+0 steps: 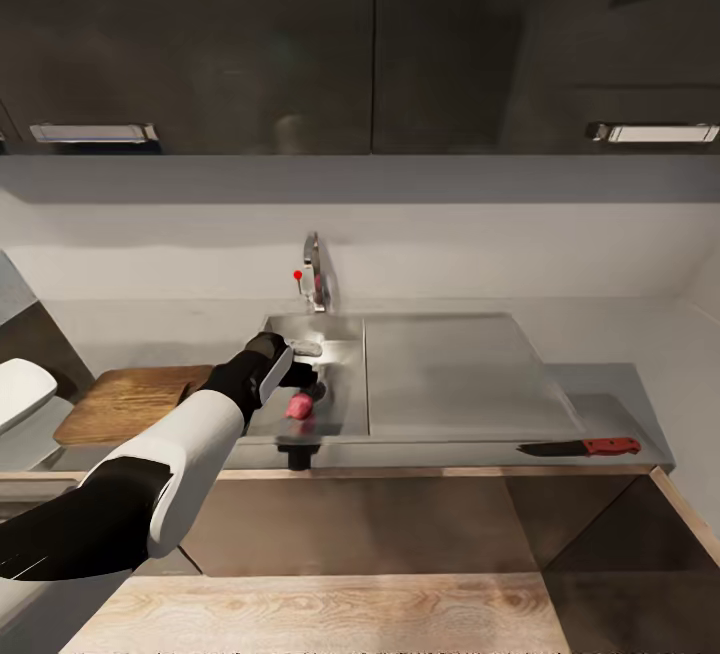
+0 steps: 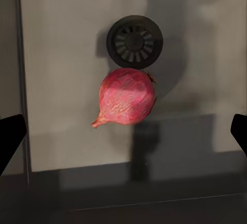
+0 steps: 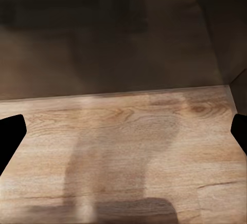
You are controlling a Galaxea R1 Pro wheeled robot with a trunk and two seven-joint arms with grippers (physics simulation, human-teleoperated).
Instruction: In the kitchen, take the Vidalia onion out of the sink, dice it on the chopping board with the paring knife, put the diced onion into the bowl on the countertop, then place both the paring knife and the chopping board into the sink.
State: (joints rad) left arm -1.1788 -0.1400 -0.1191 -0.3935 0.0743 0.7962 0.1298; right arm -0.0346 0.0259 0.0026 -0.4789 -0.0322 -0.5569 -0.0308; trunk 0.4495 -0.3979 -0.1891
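Over the sink (image 1: 330, 334), in the head view, our left arm reaches from the lower left, and our left gripper (image 1: 300, 374) hangs above the basin, just over the onion (image 1: 298, 406), a reddish-pink bulb lying on the basin floor. From here we cannot tell how the jaws stand. The faucet (image 1: 314, 279) with its small red knob rises behind the basin, and the flat steel drainboard (image 1: 455, 374) joins it on the right. The chopping board (image 1: 130, 402) lies on the grey bench (image 1: 610, 384) to the left of the sink, and the white bowl (image 1: 20, 392) sits at the far left, just beside the board. The paring knife (image 1: 582, 448) rests near the bench's front edge, right of the drainboard and well apart from the onion, its red handle pointing right.

In the left wrist view, the onion (image 2: 126, 96) lies on the steel floor touching the rim of the round dark drain (image 2: 135, 42). The dark fingertips (image 2: 11, 139) show at both edges, spread wide and apart from the bulb.

In the right wrist view, the right gripper's fingertips (image 3: 10, 136) stand just as wide, holding nothing, over the light wood floor (image 3: 128, 152), with dark cabinet fronts (image 3: 103, 34) beyond.
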